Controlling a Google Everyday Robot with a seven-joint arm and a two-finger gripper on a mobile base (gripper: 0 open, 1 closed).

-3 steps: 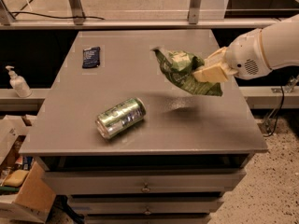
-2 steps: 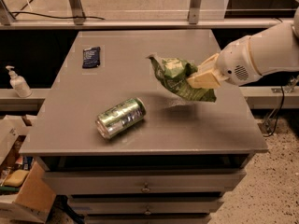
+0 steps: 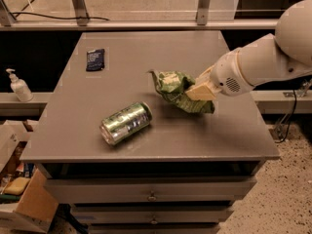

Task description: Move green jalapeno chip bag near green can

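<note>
The green jalapeno chip bag (image 3: 176, 89), wrinkly shiny foil, is held just above the grey table (image 3: 146, 135) right of centre. My gripper (image 3: 200, 90) comes in from the right on a white arm and is shut on the bag's right side. The green can (image 3: 126, 123) lies on its side at the front left of centre, a short gap to the lower left of the bag.
A small flat dark blue packet (image 3: 95, 59) lies at the back left of the table. A soap dispenser bottle (image 3: 18, 86) stands on a ledge to the left. A cardboard box (image 3: 19, 199) sits on the floor at lower left. Drawers run under the tabletop.
My gripper has carried the chip bag left and down, closer to the table and to the can. The can and the blue packet have not moved.
</note>
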